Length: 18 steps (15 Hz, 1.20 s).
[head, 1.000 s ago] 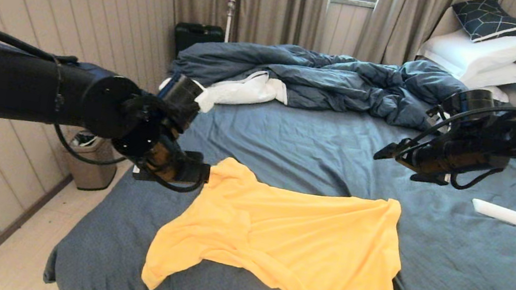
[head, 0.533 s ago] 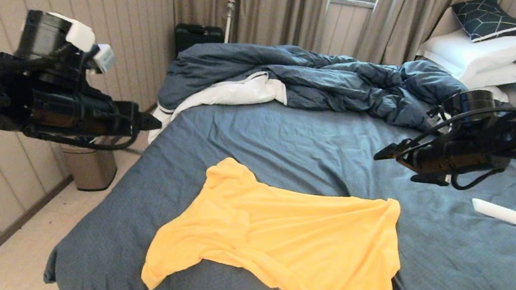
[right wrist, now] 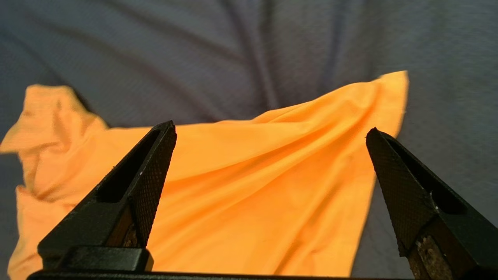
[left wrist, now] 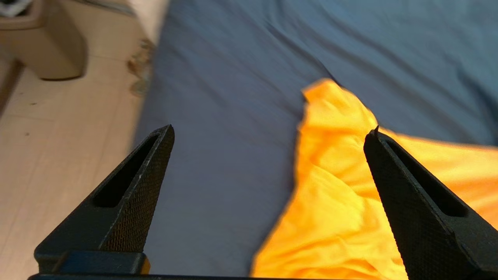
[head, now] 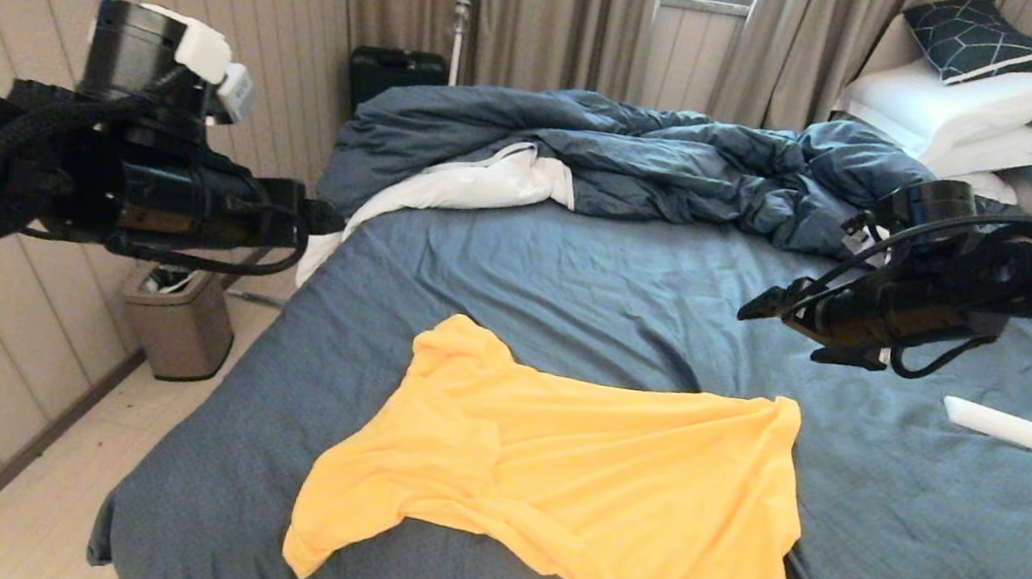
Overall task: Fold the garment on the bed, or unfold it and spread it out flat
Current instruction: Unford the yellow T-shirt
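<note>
The yellow-orange T-shirt (head: 589,492) lies crumpled and spread on the bed's slate-blue sheet (head: 557,285), its lower part hanging over the near edge. My left gripper (head: 329,221) hovers open above the bed's left edge, up and left of the shirt's far-left corner (left wrist: 330,105). Nothing is between its fingers (left wrist: 144,182). My right gripper (head: 756,308) hangs open in the air above the shirt's far-right corner (right wrist: 393,85), clear of the fabric, and its fingers (right wrist: 397,182) are empty.
A rumpled dark blue duvet (head: 656,158) with white underside lies across the far part of the bed. White pillows (head: 965,110) are stacked at the back right. A white flat object (head: 1016,431) lies on the sheet to the right. A metal bin (head: 178,323) stands on the floor at the left.
My left gripper rose and swung left away from the shirt's far-left corner. Since then it has edged back right. The right gripper shifted slightly left. The shirt lies still.
</note>
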Available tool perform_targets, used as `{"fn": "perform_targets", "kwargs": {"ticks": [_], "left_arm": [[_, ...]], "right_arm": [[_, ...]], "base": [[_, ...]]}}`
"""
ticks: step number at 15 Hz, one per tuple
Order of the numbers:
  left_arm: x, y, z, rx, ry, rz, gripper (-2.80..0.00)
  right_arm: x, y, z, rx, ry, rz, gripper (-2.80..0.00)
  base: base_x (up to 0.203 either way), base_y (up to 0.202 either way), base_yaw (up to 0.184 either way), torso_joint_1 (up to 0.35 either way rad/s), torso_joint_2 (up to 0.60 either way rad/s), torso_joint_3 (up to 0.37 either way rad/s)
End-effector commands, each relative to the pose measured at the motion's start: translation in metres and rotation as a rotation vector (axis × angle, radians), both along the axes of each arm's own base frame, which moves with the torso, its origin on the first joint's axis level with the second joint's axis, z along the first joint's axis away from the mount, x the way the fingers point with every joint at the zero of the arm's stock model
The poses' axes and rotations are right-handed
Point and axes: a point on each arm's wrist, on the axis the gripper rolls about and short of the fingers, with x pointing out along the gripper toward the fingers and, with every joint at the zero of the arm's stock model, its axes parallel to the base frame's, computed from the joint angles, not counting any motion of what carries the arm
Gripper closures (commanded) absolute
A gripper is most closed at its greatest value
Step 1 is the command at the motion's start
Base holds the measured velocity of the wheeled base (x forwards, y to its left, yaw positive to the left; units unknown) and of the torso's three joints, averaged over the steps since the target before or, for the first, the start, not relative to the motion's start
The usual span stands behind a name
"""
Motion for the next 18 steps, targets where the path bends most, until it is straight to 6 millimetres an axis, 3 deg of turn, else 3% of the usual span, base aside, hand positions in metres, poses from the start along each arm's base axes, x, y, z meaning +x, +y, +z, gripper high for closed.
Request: {"fn": "perform_targets", "kwargs": {"ticks": [1,7,12,13,15,18], "left_arm": [[0.008,-0.02,-0.017,0.018,0.043,-0.039,-2.8],[0.017,-0.042,-0.034,0.037,0.085,-0.087,-2.8],[0.031,-0.078,-0.068,0.078,0.168,-0.115,-2.8],[0.032,-0.084,-0.069,0.085,0.175,-0.103,0.0],[0.033,-0.09,-0.065,0.079,0.184,-0.111,0.0],[0.041,-0.106,-0.08,0.091,0.215,-0.129,0.0]], "right_arm": [[0.001,-0.001,-0.001,0.002,0.005,-0.004,-2.8],[0.004,-0.003,-0.004,0.002,0.007,-0.007,-2.8],[0.004,-0.003,-0.004,0.003,0.008,-0.008,-2.8],[0.004,-0.003,-0.003,0.003,0.006,-0.009,-2.8],[0.004,-0.003,-0.002,0.003,0.003,-0.009,-2.8],[0.004,-0.004,-0.002,0.003,0.003,-0.011,-2.8]], "base": [[0.0,0.0,0.0,0.0,0.0,0.0],[0.0,0.0,0.0,0.0,0.0,0.0],[0.0,0.0,0.0,0.0,0.0,0.0],[0.0,0.0,0.0,0.0,0.0,0.0],[0.0,0.0,0.0,0.0,0.0,0.0],[0.0,0.0,0.0,0.0,0.0,0.0]]}}
